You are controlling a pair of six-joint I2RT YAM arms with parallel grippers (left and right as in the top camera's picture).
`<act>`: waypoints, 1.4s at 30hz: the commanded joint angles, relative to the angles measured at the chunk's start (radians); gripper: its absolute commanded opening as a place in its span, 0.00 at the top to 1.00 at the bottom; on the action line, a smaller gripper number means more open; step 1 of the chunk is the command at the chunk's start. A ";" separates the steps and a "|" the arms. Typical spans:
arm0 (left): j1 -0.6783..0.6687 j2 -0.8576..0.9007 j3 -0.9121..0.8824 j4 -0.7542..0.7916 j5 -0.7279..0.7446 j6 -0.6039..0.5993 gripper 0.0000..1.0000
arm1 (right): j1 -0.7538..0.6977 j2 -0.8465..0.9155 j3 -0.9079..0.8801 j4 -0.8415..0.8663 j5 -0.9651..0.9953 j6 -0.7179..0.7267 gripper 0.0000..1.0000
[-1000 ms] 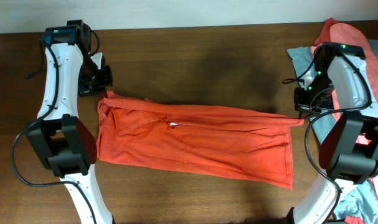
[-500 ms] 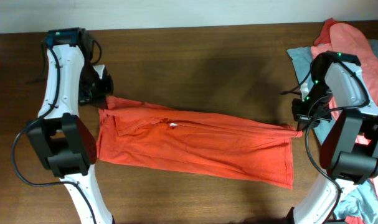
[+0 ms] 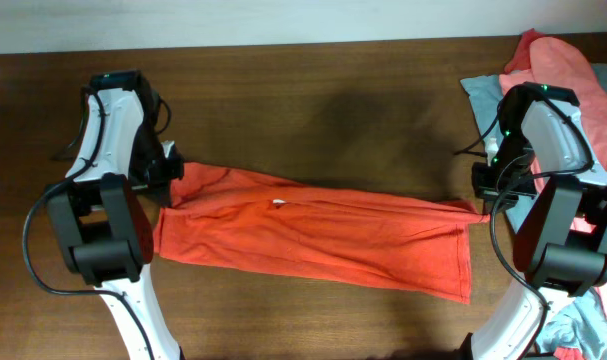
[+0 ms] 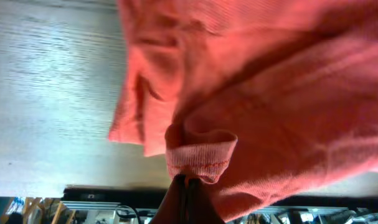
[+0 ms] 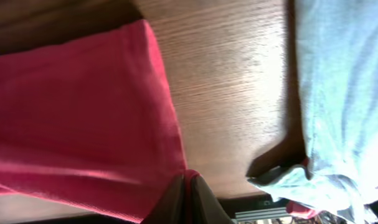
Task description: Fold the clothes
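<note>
The red-orange T-shirt (image 3: pixel 313 228) lies folded into a long band across the middle of the table, no lettering showing. My left gripper (image 3: pixel 168 172) is shut on its upper left corner, pinching a ribbed hem (image 4: pixel 201 158) between closed jaws (image 4: pixel 189 183). My right gripper (image 3: pixel 486 200) is shut on the shirt's upper right corner (image 5: pixel 176 165), with the jaws (image 5: pixel 187 180) closed on the cloth edge. The shirt (image 5: pixel 76 118) is stretched between both grippers. The pale teal garment (image 5: pixel 344 93) lies just right of the right gripper.
A pile of salmon-pink (image 3: pixel 568 65) and pale teal (image 3: pixel 480 95) garments sits at the right edge of the table, under and behind the right arm. More teal cloth (image 3: pixel 573 325) lies at the front right. Brown wooden table (image 3: pixel 313 100).
Both grippers have pulled the shirt's far edge toward me, the left one moving down, the right one slightly down. The far flap now lies lower over the shirt.
</note>
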 commanded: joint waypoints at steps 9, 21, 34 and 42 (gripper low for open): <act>0.062 -0.031 -0.129 0.077 -0.049 -0.025 1.00 | -0.035 0.005 -0.187 0.110 0.063 0.033 0.74; 0.061 -0.031 -0.137 0.021 -0.022 -0.013 0.71 | -0.046 0.003 -0.141 0.102 -0.010 0.032 0.81; -0.027 -0.238 -0.135 0.336 0.255 0.107 0.72 | 0.040 -0.116 0.071 0.022 -0.389 -0.216 0.83; -0.177 -0.179 -0.146 0.407 0.200 0.106 0.72 | 0.277 -0.113 -0.061 0.121 -0.399 -0.248 0.83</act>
